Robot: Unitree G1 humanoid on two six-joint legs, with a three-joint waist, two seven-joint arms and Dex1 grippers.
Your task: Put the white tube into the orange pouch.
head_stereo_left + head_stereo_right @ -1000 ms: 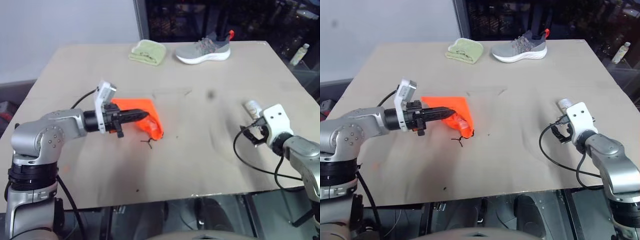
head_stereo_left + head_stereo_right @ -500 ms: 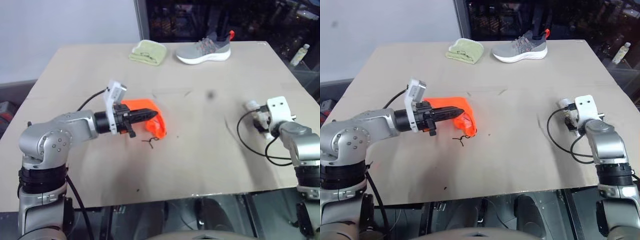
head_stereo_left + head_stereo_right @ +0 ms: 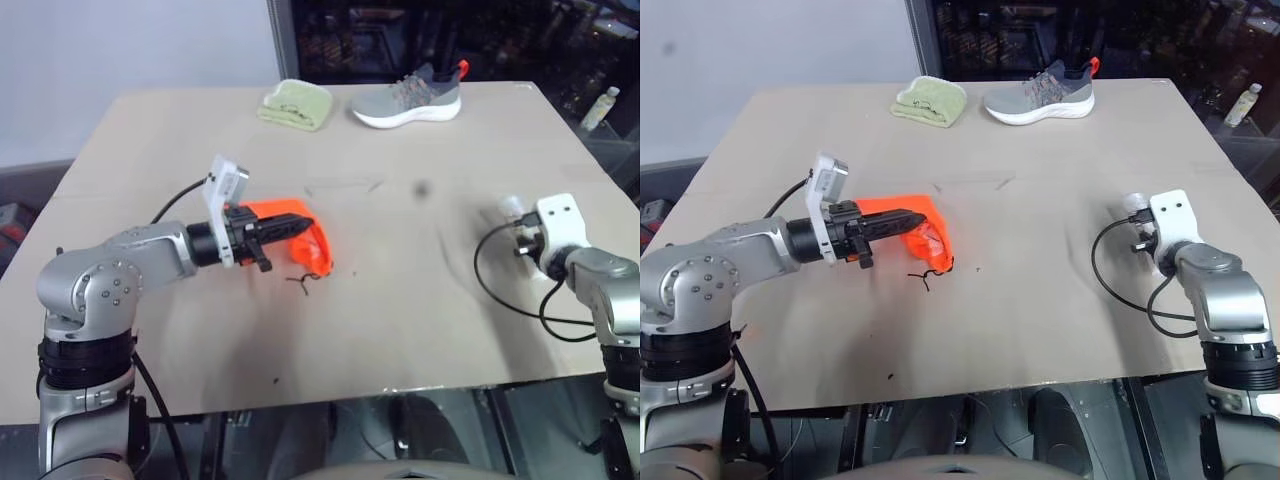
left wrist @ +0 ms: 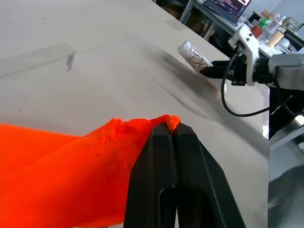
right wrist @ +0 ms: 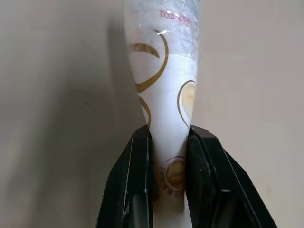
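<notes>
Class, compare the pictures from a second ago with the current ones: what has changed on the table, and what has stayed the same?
The right gripper has moved up to the white tube and closed its fingers on it. The left gripper stays shut on the orange pouch, holding its edge up. The shoe and green cloth have not moved.

Even overhead brightness, soft shadows on the table [image 3: 400,300], dark background, mild blur.
</notes>
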